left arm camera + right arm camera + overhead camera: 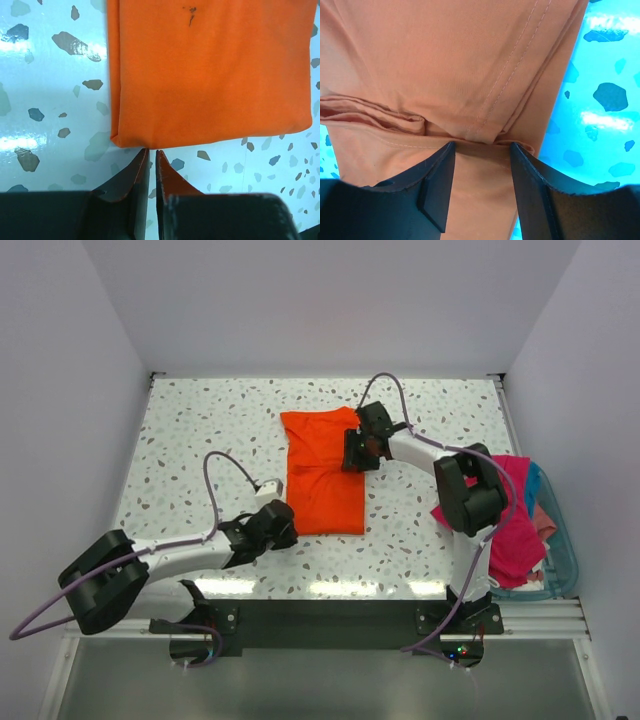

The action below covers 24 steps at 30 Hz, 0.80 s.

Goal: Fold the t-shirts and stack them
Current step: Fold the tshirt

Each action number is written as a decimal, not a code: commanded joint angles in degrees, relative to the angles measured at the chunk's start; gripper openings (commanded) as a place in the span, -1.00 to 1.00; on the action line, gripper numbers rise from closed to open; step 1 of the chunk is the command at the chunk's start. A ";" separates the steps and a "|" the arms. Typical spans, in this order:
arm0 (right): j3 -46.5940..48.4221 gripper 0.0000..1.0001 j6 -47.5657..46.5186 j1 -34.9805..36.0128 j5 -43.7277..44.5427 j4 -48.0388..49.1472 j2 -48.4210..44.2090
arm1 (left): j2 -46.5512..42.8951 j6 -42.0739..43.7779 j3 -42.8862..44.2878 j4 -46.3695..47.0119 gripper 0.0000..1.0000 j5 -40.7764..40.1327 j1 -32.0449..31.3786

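Orange t-shirt (322, 472) lies part-folded on the worktop (200, 430), the right pincer (482, 145) spread wide astride its bunched side seam, seemingly ready to pinch it, while the left pincer (152, 151) sits nearly closed and empty just off the near hem corner

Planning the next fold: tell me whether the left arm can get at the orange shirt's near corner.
Probably yes: the left gripper, fingers shut, sits at the edge of the orange shirt, nothing in the way.
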 commanded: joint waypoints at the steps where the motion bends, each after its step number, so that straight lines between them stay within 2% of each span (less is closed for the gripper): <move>1: 1.49 0.05 -1.48 -0.16 1.86 -0.07 -0.41 | -3.68 1.82 2.62 -2.21 -0.67 -1.99 -0.11; 4: 1.93 0.23 -1.31 -0.25 4.24 -2.62 -4.18 | -6.40 1.82 3.32 -4.93 -0.43 -3.66 -0.02; 5: 1.67 0.27 -0.95 -0.16 4.77 -3.06 -6.54 | -7.71 1.64 3.41 -5.64 -0.29 -4.27 0.16; 8: -1.22 0.31 0.54 -0.07 5.47 -4.12 -10.68 | -9.74 1.90 2.80 -7.67 -0.06 -4.20 1.38; 10: -7.19 0.31 2.81 -0.16 5.47 -3.16 -15.69 | -10.62 2.60 2.01 -7.67 -0.01 -3.32 2.96; 15: -24.21 0.29 8.70 0.63 3.46 2.20 -27.97 | -11.51 6.47 -0.63 -2.59 0.09 4.76 6.83; 20: -35.50 0.25 13.80 7.29 5.30 5.89 -34.33 | -10.11 9.55 -1.95 1.55 0.12 10.57 8.59; 24: -43.05 0.23 19.95 8.01 5.38 10.11 -37.06 | -9.48 9.64 -3.79 5.76 0.12 12.68 8.95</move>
